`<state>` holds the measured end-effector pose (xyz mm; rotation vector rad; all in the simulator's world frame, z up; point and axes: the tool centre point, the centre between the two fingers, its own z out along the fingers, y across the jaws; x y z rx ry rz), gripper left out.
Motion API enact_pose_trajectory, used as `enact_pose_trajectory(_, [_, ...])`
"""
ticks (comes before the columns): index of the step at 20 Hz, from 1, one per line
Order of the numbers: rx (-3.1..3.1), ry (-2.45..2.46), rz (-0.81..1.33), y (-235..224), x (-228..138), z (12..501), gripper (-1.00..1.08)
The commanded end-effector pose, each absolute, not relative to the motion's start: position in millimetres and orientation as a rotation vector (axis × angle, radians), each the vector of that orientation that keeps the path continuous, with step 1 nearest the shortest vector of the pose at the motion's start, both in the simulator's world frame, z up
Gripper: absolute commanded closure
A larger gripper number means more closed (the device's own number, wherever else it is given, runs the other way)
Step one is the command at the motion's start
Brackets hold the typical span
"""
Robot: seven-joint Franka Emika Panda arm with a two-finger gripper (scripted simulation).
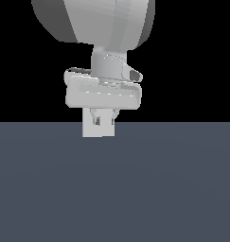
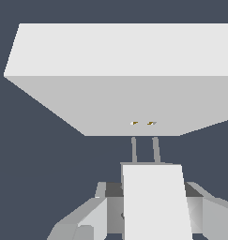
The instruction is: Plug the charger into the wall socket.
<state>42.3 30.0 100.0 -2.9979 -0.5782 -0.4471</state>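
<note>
The arm hangs down from the top of the exterior view, its wrist pointing straight at the dark floor (image 1: 173, 189), and the gripper (image 1: 102, 117) at its end sits in front of the upright wall socket (image 1: 86, 128). In the wrist view the gripper (image 2: 153, 206) is clamped on the charger (image 2: 155, 201), a finger (image 2: 94, 213) pressed to each side. The charger's two thin prongs (image 2: 144, 150) point at the two yellowish holes (image 2: 142, 123) in the wall socket (image 2: 134, 70), with their tips just short of the plate.

Charger (image 2: 155, 201) in the gripper (image 2: 153, 211), prongs just before wall socket (image 2: 125, 93).
</note>
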Motion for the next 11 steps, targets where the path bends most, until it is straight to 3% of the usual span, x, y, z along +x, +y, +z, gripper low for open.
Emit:
enact_pose_trajectory(1, [-2.998,-0.579,-0.447,34,51,100,1.08])
enact_pose_trajectory(11, [-2.998,-0.580,-0.447,40,66,100,1.08])
